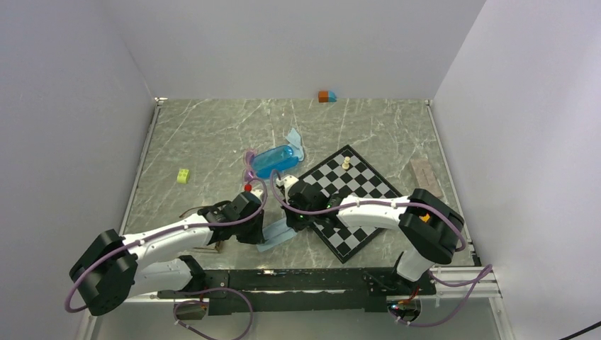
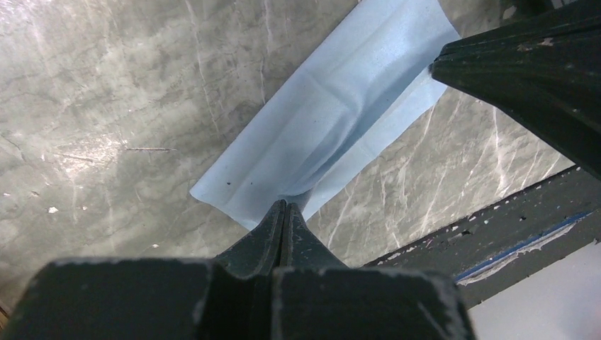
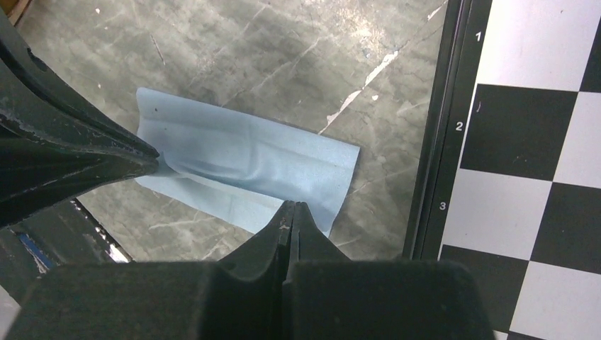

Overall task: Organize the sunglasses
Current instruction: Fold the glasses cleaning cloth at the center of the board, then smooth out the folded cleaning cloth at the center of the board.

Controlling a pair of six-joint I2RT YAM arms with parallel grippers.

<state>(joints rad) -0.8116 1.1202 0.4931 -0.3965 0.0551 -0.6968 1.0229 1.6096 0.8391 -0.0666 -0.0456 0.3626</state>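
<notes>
the fingers (image 2: pixel 269 234) of the left gripper (image 2: pixel 283 207) are seen clenched on one edge of a light-blue cloth (image 2: pixel 333 120), which is drawn up into a fold at their tips. the right gripper (image 3: pixel 292 209) is likewise pressed shut at the opposite edge of the same cloth and appears to be pinching it. no sunglasses are held by either.

as far as the glasses go, the task is judged barely begun. the purple pair (image 1: pixel 249 170) is found beyond both sets of fingertips, well apart from them, lying against the left end of a blue case (image 1: pixel 276 161) that rests on a second cloth (image 1: pixel 295 137). the brown pair (image 1: pixel 190 210) is only glimpsed as a thin curve beside the left arm (image 1: pixel 170 234), behind and outward of its fingers; how it lies cannot be made out. neither pair is shown in the wrist views. both pairs have yet to be picked up and put in order.
</notes>
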